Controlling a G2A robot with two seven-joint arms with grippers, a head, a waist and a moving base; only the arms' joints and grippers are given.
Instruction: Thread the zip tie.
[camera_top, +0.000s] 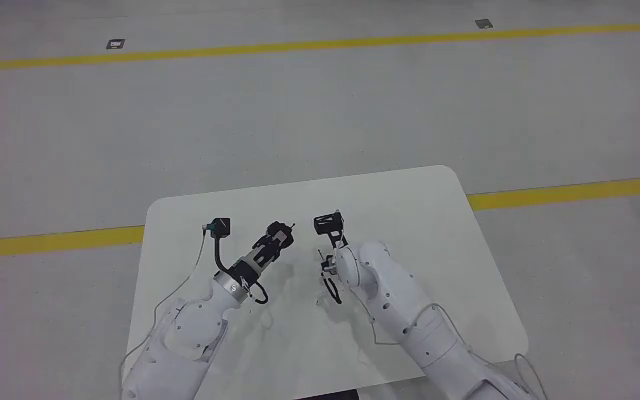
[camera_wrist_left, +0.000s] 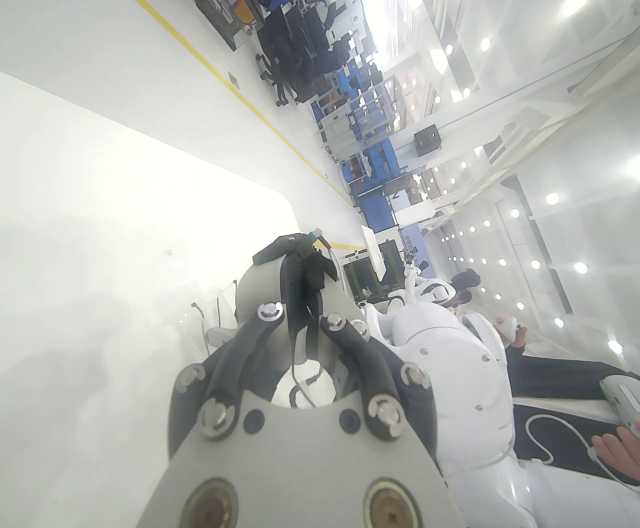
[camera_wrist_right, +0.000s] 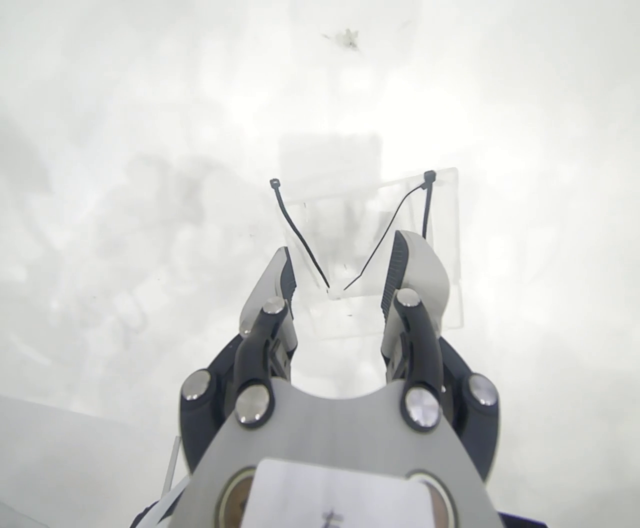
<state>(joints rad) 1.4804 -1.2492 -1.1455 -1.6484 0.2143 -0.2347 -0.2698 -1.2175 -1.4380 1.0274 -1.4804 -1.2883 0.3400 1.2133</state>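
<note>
1. Black thin plastic zip ties, one and another, sit on a clear acrylic holder, tails converging at its near edge.
2. Over the holder, the right gripper hangs with fingers spread; beside the holder, the left gripper looks pressed together.
3. Risks, as I judge them: a springy tail may flick aside when pinched, and the light holder may skid.
4. Legible writing: none; the white label on the right wrist is unreadable.

The zip ties are thin black plastic, their holder clear glossy plastic, and the table smooth matt white. The right gripper has a brushed metal plate and ribbed dark pads.
</note>
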